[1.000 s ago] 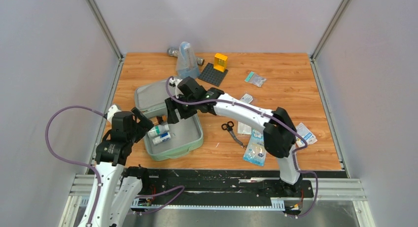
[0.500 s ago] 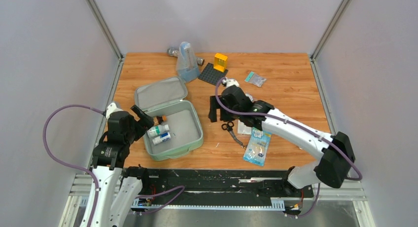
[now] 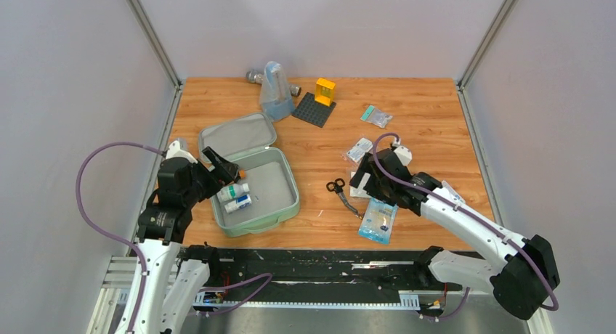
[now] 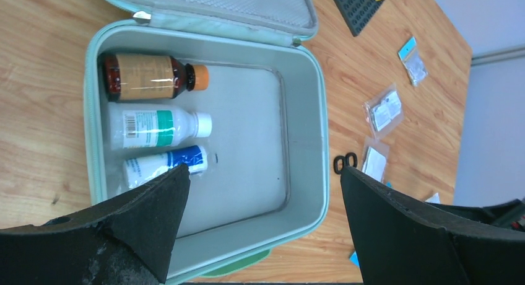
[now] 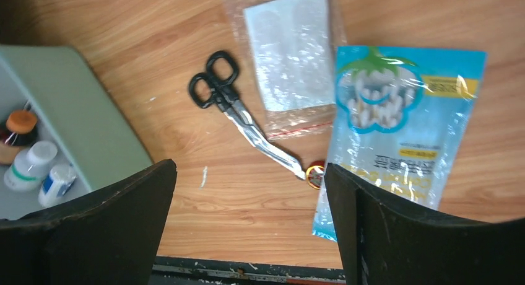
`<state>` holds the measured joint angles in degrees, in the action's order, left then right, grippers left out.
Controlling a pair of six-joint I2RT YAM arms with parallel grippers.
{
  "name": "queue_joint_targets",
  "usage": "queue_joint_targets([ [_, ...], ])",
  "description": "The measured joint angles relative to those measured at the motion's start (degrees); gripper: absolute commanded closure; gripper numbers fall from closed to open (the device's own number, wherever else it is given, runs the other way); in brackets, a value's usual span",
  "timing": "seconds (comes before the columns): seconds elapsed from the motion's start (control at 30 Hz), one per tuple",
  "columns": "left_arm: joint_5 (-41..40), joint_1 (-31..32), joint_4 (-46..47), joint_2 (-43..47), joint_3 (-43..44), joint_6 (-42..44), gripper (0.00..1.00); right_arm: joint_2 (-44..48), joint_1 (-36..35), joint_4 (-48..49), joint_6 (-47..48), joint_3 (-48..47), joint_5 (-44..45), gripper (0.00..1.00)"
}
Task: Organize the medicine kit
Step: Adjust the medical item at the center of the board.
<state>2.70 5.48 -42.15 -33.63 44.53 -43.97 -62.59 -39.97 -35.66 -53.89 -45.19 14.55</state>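
Medicine kit [image 3: 274,185] lies open, lid hinged back. Left gripper [image 4: 265,170] hovers over the kit's left half, jaws spread wide, holding nothing. Right gripper [image 5: 251,166] hangs to the kit's right, equally wide and empty, above a blue packet [image 5: 396,118], a clear pouch [image 5: 291,49] and black scissors [image 5: 238,114]. Three bottles [image 4: 148,121] line the kit's left wall. Likely step: fetching the next loose item. The scissors lie flat, so the right gripper must drop low and pinch squarely.

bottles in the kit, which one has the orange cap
The brown bottle, at the end of the row; the green-labelled bottle and blue-labelled bottle are both white.
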Motion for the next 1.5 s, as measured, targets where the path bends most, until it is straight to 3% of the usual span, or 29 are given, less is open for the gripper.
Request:
queue_joint_targets([
  [0.4, 4.0, 0.0, 2.3, -1.8, 0.0, 0.9, 0.00, -0.1, 2.2, -11.1, -16.0, 2.9, 3.0, 0.20],
  [0.8, 4.6, 0.0, 2.6, -1.2, 0.0, 1.5, 0.00, -1.7, 2.2, -12.3, -19.1, 3.9, 3.2, 0.23],
  [1.3, 4.9, 0.0, 3.0, -1.3, -1.1, 1.5, 0.00, -16.4, 5.2, -10.2, -8.6, 2.1, 2.4, 0.39],
  [1.5, 4.9, 0.0, 3.0, -1.3, -1.1, 1.5, 0.00, -21.0, 6.6, -9.7, -3.0, -0.3, 4.4, 0.40],
])
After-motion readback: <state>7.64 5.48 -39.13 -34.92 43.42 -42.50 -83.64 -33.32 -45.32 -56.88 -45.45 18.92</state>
